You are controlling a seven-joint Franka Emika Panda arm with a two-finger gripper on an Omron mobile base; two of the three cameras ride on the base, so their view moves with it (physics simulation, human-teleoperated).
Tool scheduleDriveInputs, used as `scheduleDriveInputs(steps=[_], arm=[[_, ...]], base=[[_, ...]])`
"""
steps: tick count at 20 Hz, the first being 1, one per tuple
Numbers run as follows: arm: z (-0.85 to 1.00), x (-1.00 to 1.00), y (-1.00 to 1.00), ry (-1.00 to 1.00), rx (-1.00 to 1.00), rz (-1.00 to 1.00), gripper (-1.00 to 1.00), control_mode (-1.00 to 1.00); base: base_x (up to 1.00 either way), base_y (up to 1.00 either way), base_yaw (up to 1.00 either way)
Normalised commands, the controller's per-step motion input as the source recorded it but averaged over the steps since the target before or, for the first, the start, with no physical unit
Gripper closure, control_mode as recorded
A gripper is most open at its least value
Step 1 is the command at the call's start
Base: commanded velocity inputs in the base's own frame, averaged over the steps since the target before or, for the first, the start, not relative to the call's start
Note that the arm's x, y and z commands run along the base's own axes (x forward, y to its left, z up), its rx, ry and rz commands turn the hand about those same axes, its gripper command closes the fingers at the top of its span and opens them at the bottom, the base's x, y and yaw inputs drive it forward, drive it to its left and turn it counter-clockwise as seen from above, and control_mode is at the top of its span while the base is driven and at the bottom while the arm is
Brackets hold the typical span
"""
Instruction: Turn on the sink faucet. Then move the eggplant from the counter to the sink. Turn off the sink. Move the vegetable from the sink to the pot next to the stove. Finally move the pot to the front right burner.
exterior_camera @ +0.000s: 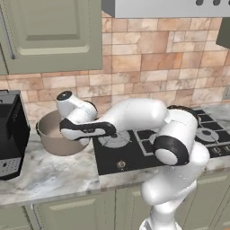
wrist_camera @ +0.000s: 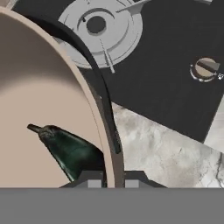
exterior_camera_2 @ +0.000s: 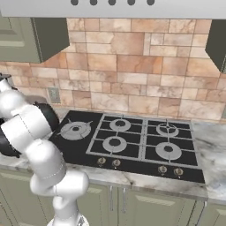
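Claw (wrist_camera: 106,178) clamped on pot (wrist_camera: 39,96) rim, apparently.

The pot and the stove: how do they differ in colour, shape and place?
The pot is tan-beige, the stove black. The pot is a round, deep vessel holding the eggplant; the stove is flat, with round grey burners. The pot has the gripper shut on its rim; the stove is untouched. Both rest on the counter, side by side.
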Motion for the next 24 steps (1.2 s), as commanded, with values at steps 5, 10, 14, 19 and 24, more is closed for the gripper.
scheduleDriveInputs(steps=[5, 10, 14, 19, 24], arm=[[0.39, -0.48, -0.56, -0.10, 0.06, -0.33, 1.00, -1.00], [0.47, -0.58, -0.56, -0.11, 0.00, -0.31, 1.00, -1.00], [0.49, -0.54, -0.64, -0.07, 0.00, -0.31, 1.00, -1.00], [0.45, -0.36, -0.78, -0.03, 0.01, -0.31, 1.00, -1.00], [0.33, -0.16, -0.94, 0.00, 0.06, -0.31, 1.00, -1.00]], base=[[0.00, 0.00, 0.00], [0.00, 0.00, 0.00], [0.00, 0.00, 0.00], [0.00, 0.00, 0.00], [0.00, 0.00, 0.00]])
